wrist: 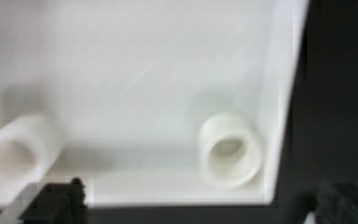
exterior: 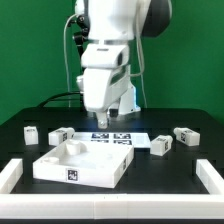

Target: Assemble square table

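The square tabletop (exterior: 80, 160) is a large flat white slab lying at the front of the exterior view's left. In the wrist view the tabletop (wrist: 140, 80) fills most of the picture, with two round sockets (wrist: 233, 150) near its edge. Several short white legs lie around it: two on the exterior view's left (exterior: 30, 132) (exterior: 62, 133) and two on its right (exterior: 160, 144) (exterior: 186, 135). My gripper (exterior: 100, 117) hangs above the tabletop's far edge. It is open and empty, and the fingertips (wrist: 55, 200) stand wide apart in the wrist view, where the gripper (wrist: 201, 205) holds nothing.
The marker board (exterior: 112, 138) lies flat behind the tabletop, under the arm. A white rail frame (exterior: 10, 176) edges the black table on the left, right and front. A green wall stands behind.
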You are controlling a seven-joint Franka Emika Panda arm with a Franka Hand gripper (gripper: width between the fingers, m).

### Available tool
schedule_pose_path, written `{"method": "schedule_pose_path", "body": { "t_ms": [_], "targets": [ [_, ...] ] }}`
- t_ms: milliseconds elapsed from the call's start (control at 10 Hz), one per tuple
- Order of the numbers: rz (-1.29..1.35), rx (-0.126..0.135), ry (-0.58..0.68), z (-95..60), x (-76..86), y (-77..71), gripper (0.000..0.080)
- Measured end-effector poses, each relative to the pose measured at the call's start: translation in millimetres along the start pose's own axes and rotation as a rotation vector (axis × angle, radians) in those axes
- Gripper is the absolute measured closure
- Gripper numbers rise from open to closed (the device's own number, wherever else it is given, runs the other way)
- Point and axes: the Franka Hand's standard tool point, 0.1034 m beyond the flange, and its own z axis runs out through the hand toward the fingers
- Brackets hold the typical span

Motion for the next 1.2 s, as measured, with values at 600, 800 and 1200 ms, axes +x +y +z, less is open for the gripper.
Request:
{"method": "schedule_pose_path", "body": {
  "t_ms": [600, 800, 1200],
  "targets": [
    [0.054, 0.025, 0.019, 60.4, -6.8, -9.3, 0.015],
    [0.049, -0.024, 0.026, 65.5, -11.6, -18.8, 0.015],
    [0.054, -0.098, 0.046, 67.4, -8.5, -24.9, 0.0283]
  ]
}}
